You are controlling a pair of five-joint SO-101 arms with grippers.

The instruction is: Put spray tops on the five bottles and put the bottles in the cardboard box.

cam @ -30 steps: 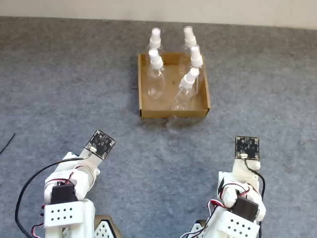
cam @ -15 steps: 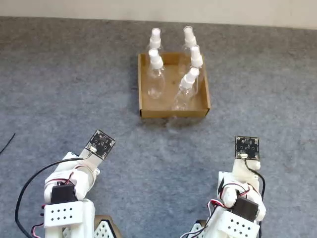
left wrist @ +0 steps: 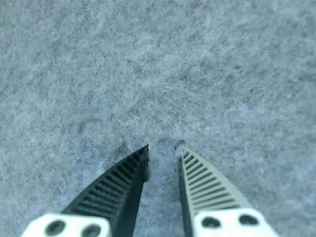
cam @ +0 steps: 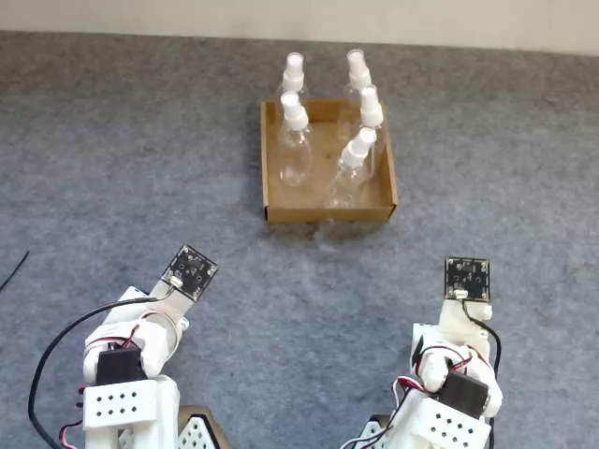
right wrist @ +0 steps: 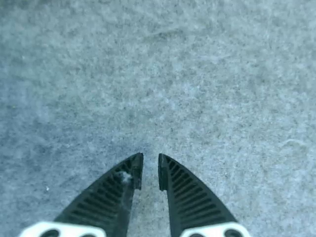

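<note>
A grey, short-piled carpet (cam: 112,140) covers the table (cam: 505,112) under me, mottled and evenly lit, with only soft shadows. Along its far edge runs a pale, plain strip (cam: 140,14). A thin black cable (cam: 11,269) lies at the left edge

Box (cam: 328,214) on the table (cam: 112,150), upper middle of frame.

Inside it:
- Left bottle (cam: 295,150) stands by the left wall.
- Right bottle (cam: 372,108) is by the right wall, toward the back.
- Front bottle (cam: 348,173) leans, below the right bottle in frame, near the front right corner.

Back-left bottle (cam: 293,73) and back-right bottle (cam: 357,67) are at the far wall. Whether they are inside it or just behind is hard to tell.

Left arm (cam: 131,360) lower left, right arm (cam: 456,369) lower right. Both are well apart from the box, with bare table between.
</note>
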